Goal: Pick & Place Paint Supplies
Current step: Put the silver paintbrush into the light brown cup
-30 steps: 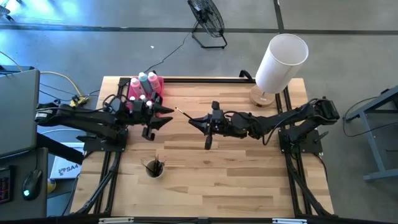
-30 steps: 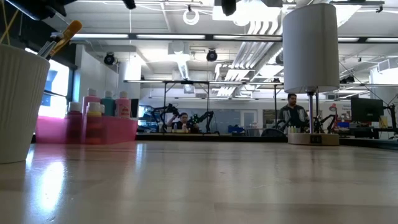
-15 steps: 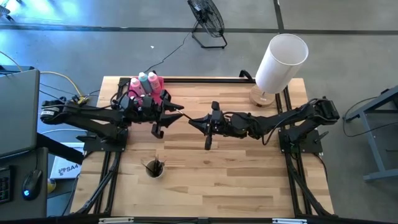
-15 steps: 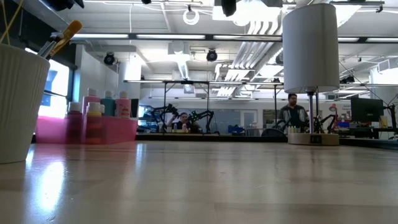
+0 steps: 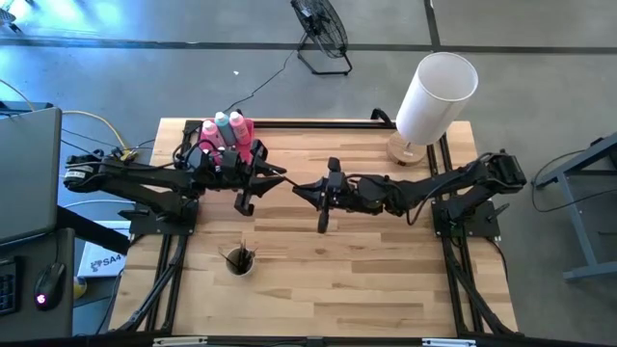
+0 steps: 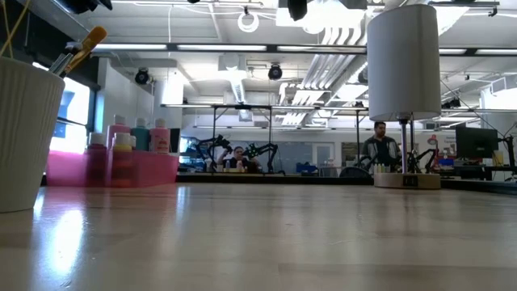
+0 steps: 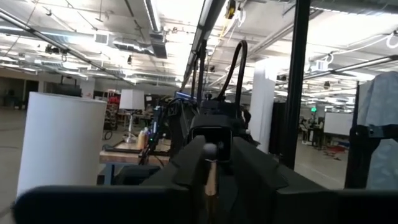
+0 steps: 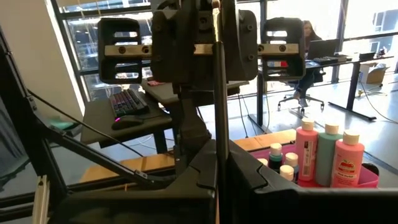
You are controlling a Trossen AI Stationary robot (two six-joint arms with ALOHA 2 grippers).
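Observation:
A thin brush [image 5: 288, 181] hangs level above the middle of the table, and my right gripper [image 5: 301, 188] is shut on it. In the right wrist view it shows as a dark rod [image 8: 219, 93] running from my right gripper [image 8: 219, 171] to the left one. My left gripper [image 5: 274, 176] is open, with the brush's free end [image 7: 211, 163] between its fingers; whether they touch it I cannot tell. Pink and teal squeeze bottles [image 8: 326, 155] and small pots [image 8: 283, 163] stand in the pink tray [image 5: 241, 146] at the far left. My right gripper pinches the brush's dark handle [image 8: 218, 134] between its two fingers. The fingers come level from the table's right side and lie along the brush, which sticks out past them toward the table's left. The brush is lifted clear of the table.
A white cup [image 5: 238, 261] with brushes stands near the left front, close to the low camera [image 6: 24, 129]. The big white cylinder lampshade [image 5: 436, 92] stands on its base at the far right. Bare wood lies below and in front of both grippers.
My left gripper has moved toward the table's right, up to the brush's free end in front of the right gripper, and has then kept still. The right gripper and the brush have stayed in place.

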